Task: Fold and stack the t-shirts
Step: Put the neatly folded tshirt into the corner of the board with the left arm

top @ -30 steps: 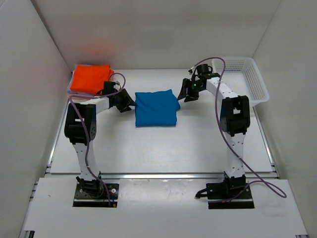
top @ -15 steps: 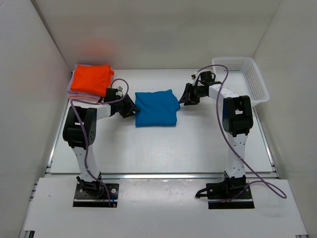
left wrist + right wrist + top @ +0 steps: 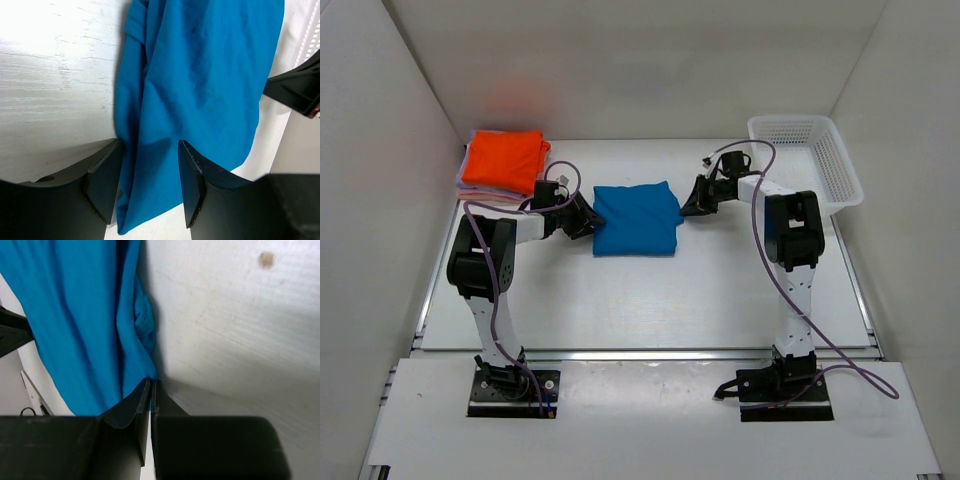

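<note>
A folded bright blue t-shirt (image 3: 636, 218) lies flat mid-table. My left gripper (image 3: 582, 215) is at its left edge. In the left wrist view the gripper (image 3: 148, 150) is open, and the blue t-shirt's (image 3: 200, 75) folded edge runs between the two fingers (image 3: 102, 185). My right gripper (image 3: 688, 203) is at the shirt's right edge. In the right wrist view it (image 3: 151, 385) is shut, with a thin bit of the blue t-shirt's (image 3: 85, 315) hem pinched at the tips. A folded orange t-shirt (image 3: 503, 160) tops a pile at the back left, with pale pink cloth (image 3: 468, 184) showing beneath it.
A white mesh basket (image 3: 832, 165) stands at the back right, close behind the right arm. White walls close in the table on the left, back and right.
The right gripper moved in to the blue shirt's right edge and closed on it. The left gripper slid a little closer, so it now straddles the left edge, still open.
</note>
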